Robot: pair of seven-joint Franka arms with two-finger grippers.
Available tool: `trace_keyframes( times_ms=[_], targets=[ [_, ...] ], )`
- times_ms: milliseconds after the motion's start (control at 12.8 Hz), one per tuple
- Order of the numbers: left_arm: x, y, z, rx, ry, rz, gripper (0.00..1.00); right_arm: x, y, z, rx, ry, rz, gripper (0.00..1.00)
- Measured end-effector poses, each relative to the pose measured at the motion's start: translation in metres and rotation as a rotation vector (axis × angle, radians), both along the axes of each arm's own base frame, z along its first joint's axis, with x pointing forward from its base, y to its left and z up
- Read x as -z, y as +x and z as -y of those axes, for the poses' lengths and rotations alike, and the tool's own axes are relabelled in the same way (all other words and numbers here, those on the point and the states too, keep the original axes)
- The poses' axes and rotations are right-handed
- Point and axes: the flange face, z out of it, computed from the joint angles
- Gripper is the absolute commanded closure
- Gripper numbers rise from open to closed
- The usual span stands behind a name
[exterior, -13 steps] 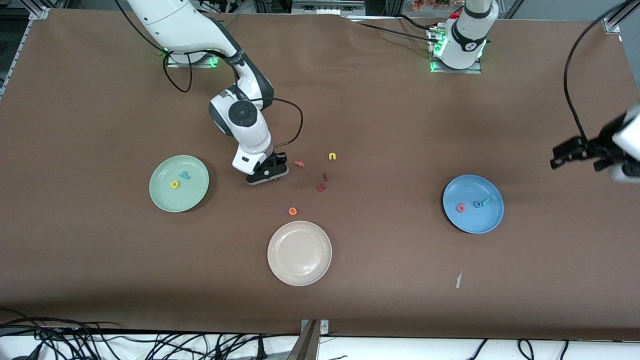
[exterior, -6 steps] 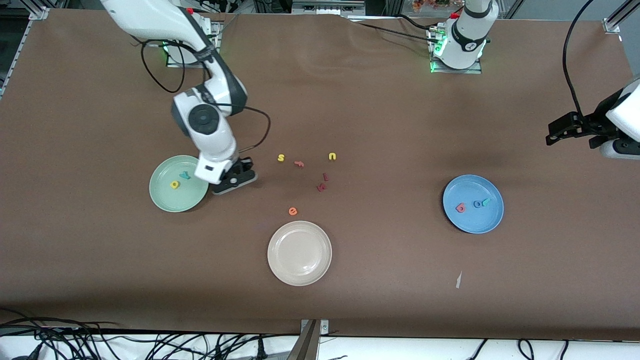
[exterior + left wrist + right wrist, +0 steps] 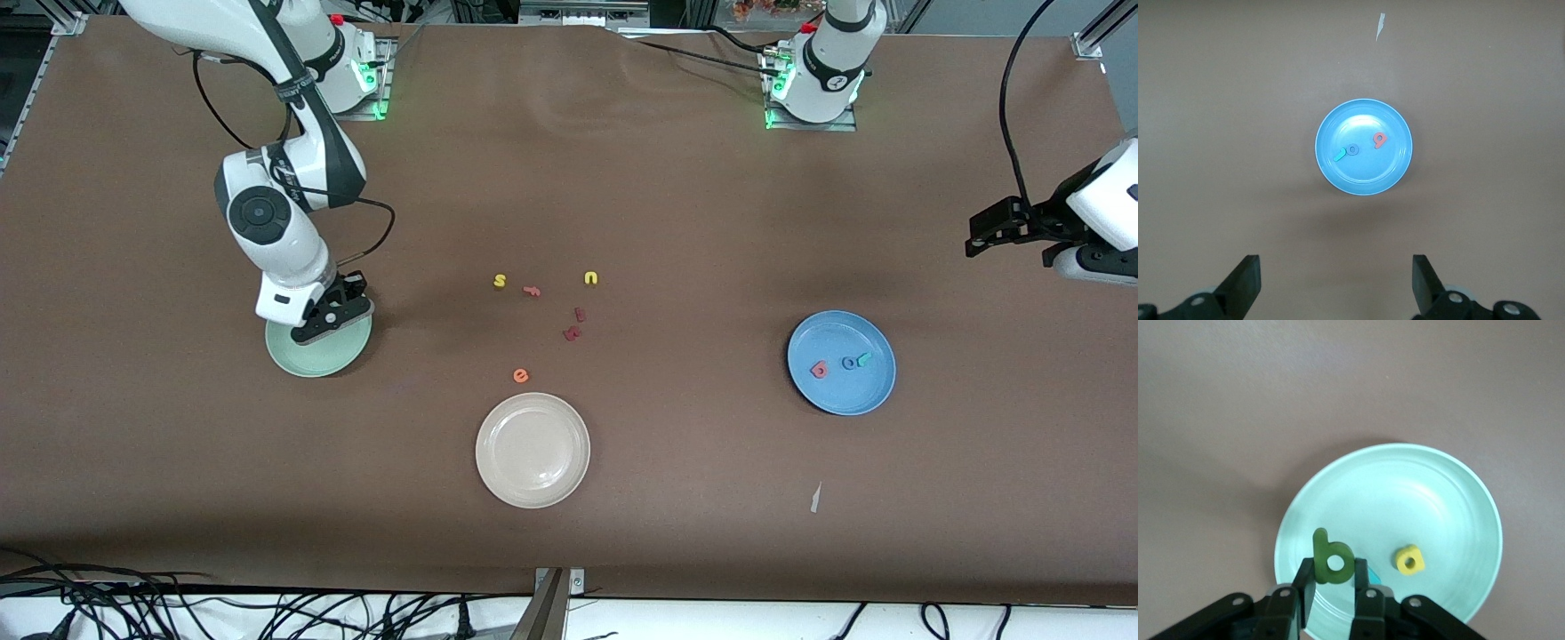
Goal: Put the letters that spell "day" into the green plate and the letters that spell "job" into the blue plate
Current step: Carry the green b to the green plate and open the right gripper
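Foam, by its look: the small green round-bowled toy letter (image 3: pixel 1331 561) seems light, stiff and easily dropped, best pinched across its side edges. The right end effector (image 3: pixel 1335 592) pinches it over the pale mint-green plate (image 3: pixel 1451 500), where one yellow round-bowled letter (image 3: pixel 1409 560) and one teal letter (image 3: pixel 1368 575) lie. The left end effector (image 3: pixel 1337 285) waits wide open, empty, near the blue plate (image 3: pixel 876 391) with three letters (image 3: pixel 840 364). Six stray letters (image 3: pixel 542 307) dot the counter (image 3: pixel 676 222) near one cream plate (image 3: pixel 532 450).
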Motion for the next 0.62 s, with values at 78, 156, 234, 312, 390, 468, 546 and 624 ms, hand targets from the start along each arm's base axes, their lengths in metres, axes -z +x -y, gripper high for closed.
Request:
trace_keyframes(
  times_ms=[78,156,234,312,390,468,546,624],
  targets=[
    [0.0,0.0,0.0,0.001,0.0,0.0,0.0,-0.001,-0.001,0.0,0.001,0.002,-0.001,0.27],
    [0.0,0.0,0.0,0.0,0.0,0.0,0.0,-0.002,-0.001,-0.001,0.004,0.005,0.0,0.16],
    [0.0,0.0,-0.001,-0.001,0.0,0.0,0.0,-0.003,-0.001,-0.001,0.01,0.01,0.0,0.07],
    [0.0,0.0,-0.001,-0.002,0.0,0.0,0.0,-0.004,-0.001,-0.001,0.026,0.022,-0.003,0.0],
    [0.0,0.0,-0.002,-0.002,0.0,0.0,0.0,-0.007,-0.002,0.0,0.05,0.039,-0.008,0.0],
    [0.0,0.0,-0.002,-0.002,0.0,-0.001,0.0,-0.012,-0.001,0.002,0.078,0.056,-0.012,0.0],
    [0.001,0.0,-0.002,-0.002,0.0,-0.001,0.0,-0.018,0.001,0.007,0.107,0.071,-0.011,0.0],
    [0.001,0.0,-0.002,-0.002,0.0,-0.002,0.0,-0.027,0.003,0.013,0.137,0.088,-0.004,0.0]
  ],
)
